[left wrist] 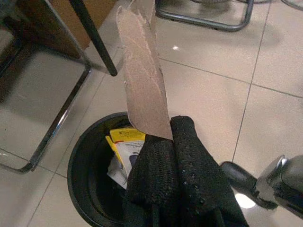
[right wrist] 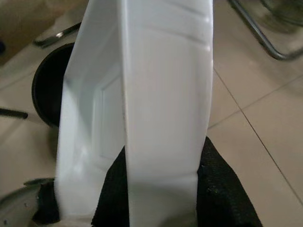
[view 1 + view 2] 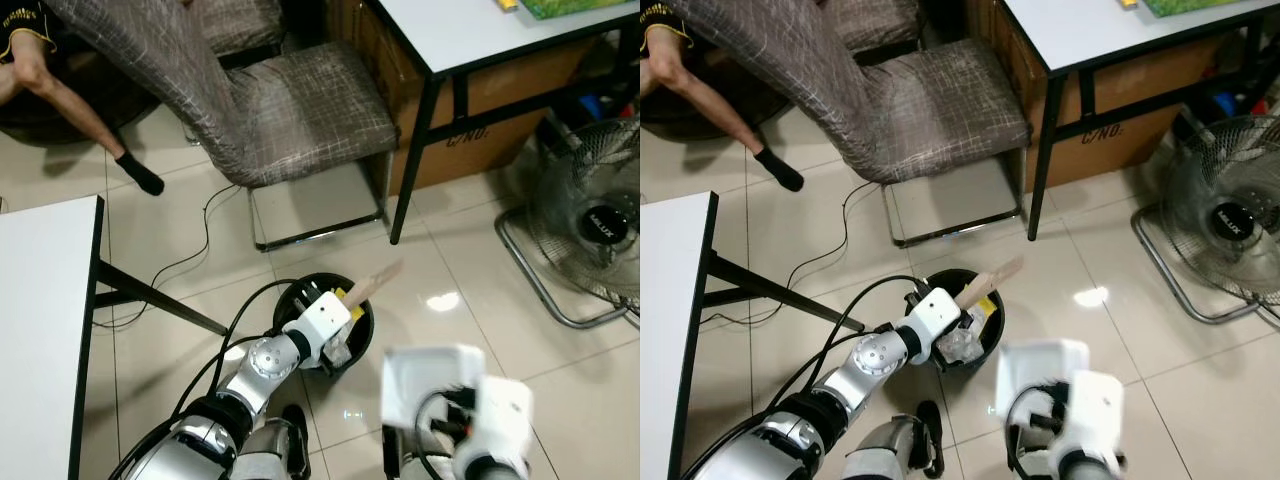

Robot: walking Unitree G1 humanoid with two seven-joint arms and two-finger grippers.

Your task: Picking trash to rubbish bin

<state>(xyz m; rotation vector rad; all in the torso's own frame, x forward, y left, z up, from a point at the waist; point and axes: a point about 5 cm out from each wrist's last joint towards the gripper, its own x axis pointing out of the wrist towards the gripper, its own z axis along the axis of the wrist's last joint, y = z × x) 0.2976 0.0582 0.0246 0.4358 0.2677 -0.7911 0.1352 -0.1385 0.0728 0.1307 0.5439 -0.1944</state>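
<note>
A round black rubbish bin (image 3: pixel 290 297) stands on the tiled floor below the chair, with a yellow and white packet (image 1: pixel 127 144) and crumpled wrapping inside. My left gripper (image 1: pixel 171 142) hangs over the bin, shut on a torn strip of brown cardboard (image 1: pixel 142 80) that sticks out past the bin's rim (image 3: pixel 372 282). To the right of the bin, my right gripper (image 2: pixel 161 182) is shut on a white foam tray (image 2: pixel 147 90), held above the floor (image 3: pixel 432 385).
A grey patterned chair (image 3: pixel 290 110) stands just beyond the bin. A white table with black legs (image 3: pixel 420 150) and a cardboard box (image 3: pixel 480 120) are at the back right, a floor fan (image 3: pixel 590 225) at the right. A white table (image 3: pixel 40 330) is at the left. A person's leg (image 3: pixel 90 115) is at the far left.
</note>
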